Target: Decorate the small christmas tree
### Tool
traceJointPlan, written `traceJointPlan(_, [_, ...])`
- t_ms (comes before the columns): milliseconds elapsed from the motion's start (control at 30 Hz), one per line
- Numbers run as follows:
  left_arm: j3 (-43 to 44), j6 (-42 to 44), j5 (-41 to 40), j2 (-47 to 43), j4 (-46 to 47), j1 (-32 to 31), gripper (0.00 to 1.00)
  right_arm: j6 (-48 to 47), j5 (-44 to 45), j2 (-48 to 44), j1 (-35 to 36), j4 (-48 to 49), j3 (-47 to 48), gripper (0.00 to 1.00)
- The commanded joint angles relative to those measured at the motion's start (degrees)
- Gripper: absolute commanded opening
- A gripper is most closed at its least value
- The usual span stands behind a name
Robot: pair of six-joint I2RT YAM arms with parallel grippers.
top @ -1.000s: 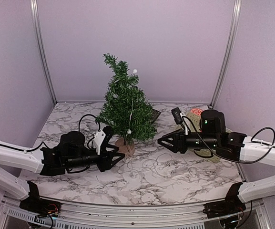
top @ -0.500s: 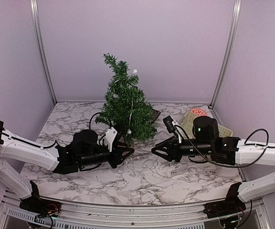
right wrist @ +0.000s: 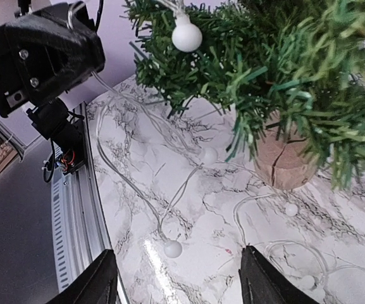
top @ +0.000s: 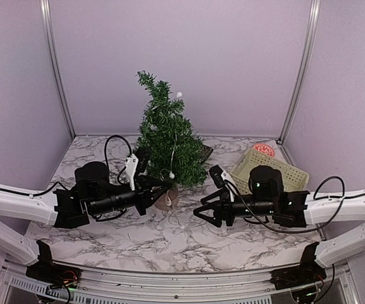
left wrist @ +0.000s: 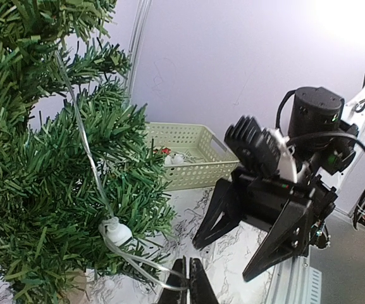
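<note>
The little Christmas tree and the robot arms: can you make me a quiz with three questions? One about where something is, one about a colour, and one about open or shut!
1. Where is the basket?
A. On top of the tree
B. On the table, on the right arm's side of the tree
C. In front of the left arm

2. What colour are the bulbs on the string of lights?
A. Blue
B. Orange
C. White

3. How is the right gripper?
A. Open, holding nothing
B. Shut on a bulb
C. Shut on the basket

Answers: 1 B, because the top view shows the basket standing right of the tree; 2 C, because the round bulb in the branches is plain white; 3 A, because its two fingers stand wide apart with only table between them.
</note>
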Motion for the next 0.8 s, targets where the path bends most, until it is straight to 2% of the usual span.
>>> traceJointPlan(0, [0.70,-1.96,-0.28,-3.48,-3.78,-0.64,0.00,-4.47,1.18,5.42,3.35,7.99,0.76,0.67])
traceJointPlan(267, [2.93,-2.91,-2.57,-6.53,-6.34,-0.82,0.00,-8.87,2.01,12.89,9.07,15.26,2.07,0.75])
traceJointPlan(467, [4.22,-3.53,-2.12,-7.98,-7.97,-0.91,0.00,-10.42,4.59,15.55,10.05,21.57,1.72,0.75])
traceJointPlan(600, [6.31,-2.75,-1.05,-9.91,-11.03,-0.91,0.00,-13.91,6.24,14.51,10.49,22.03,0.79,0.72])
traceJointPlan(767, [10.06,-1.47,2.98,-11.94,-18.85,-0.91,0.00,-20.81,9.03,9.09,10.43,18.00,-2.71,0.68])
